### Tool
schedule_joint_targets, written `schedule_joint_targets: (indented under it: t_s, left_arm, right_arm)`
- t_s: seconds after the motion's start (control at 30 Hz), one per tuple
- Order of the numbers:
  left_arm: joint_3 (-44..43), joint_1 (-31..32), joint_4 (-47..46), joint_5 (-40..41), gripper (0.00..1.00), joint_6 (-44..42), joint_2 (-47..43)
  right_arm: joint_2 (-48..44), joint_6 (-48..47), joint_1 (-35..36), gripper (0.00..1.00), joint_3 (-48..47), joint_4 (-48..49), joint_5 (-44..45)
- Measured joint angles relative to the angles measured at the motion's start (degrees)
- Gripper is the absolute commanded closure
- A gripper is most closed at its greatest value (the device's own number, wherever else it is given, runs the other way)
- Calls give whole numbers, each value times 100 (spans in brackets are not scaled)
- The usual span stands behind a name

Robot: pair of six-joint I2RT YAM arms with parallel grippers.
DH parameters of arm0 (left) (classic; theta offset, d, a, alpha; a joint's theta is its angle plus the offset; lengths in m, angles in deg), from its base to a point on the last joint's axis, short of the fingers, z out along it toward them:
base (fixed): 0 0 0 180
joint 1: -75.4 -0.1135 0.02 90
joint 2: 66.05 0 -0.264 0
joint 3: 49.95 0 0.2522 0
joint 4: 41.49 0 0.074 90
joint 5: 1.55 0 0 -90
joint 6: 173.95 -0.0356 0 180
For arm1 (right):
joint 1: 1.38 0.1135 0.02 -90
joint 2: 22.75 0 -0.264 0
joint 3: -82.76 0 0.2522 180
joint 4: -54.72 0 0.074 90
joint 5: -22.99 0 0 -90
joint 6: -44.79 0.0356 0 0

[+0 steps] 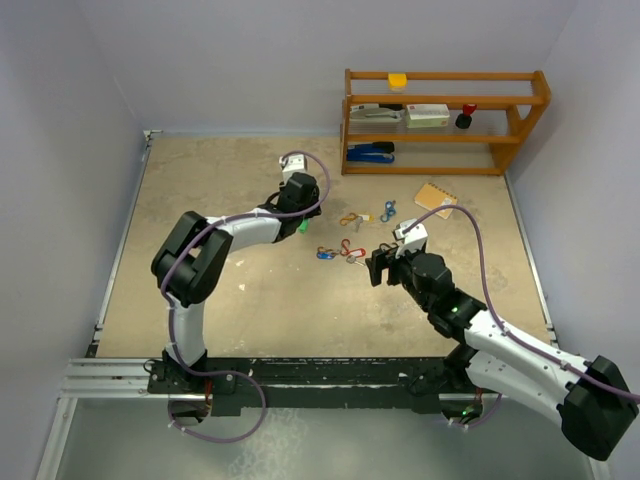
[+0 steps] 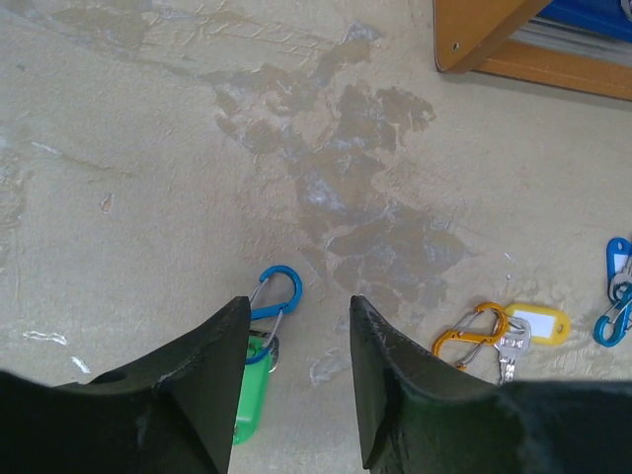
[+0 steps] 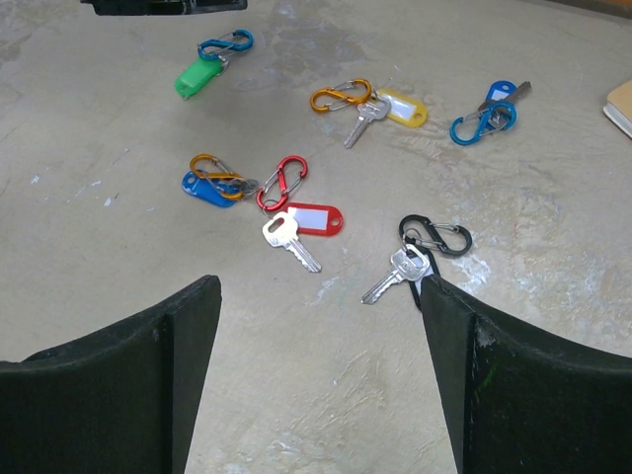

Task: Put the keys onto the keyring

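Note:
Several keys with coloured tags lie on the beige tabletop, each on an S-shaped clip. My left gripper [image 2: 296, 306] is open just right of the green-tagged key [image 2: 249, 395] on a blue clip [image 2: 275, 292], holding nothing. A yellow-tagged key [image 2: 538, 323] on an orange clip [image 2: 472, 334] lies to its right. My right gripper [image 3: 318, 286] stands wide open and empty. The red-tagged key [image 3: 289, 242], a blue tag [image 3: 205, 188] and the key on a black clip [image 3: 395, 275] lie just beyond its fingertips. Another blue-tagged key [image 3: 502, 94] is farther off.
A wooden shelf [image 1: 445, 120] with a stapler, boxes and small items stands at the back right; its foot [image 2: 474, 39] shows in the left wrist view. A tan notepad [image 1: 436, 197] lies in front of it. Grey walls close in the table.

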Motion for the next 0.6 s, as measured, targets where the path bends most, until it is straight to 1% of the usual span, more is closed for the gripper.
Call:
schedule_joint_targets:
  t_s: [0.17,0.3,0.4,0.43,0.53,0.6]
  left_arm:
    - [-2,-44,-24,-22,55,0,2]
    - [-2,-68,-31,-17,44,2,0]
    - [46,-76,-50,20,37,11,-44]
    - [98,-76,-50,35,35,15,-98]
    - [352,-76,-26,131,33,31,-450]
    - [496,-76,-7,216,32,37,-756]
  right_arm:
    - [31,0,0,16,0,4,-2]
    - [48,0,0,15,0,4,-4]
    - [68,0,0,15,0,7,-15]
    - [81,0,0,15,0,4,-17]
    - [116,0,0,13,0,4,-20]
    - [125,2,0,8,0,7,-20]
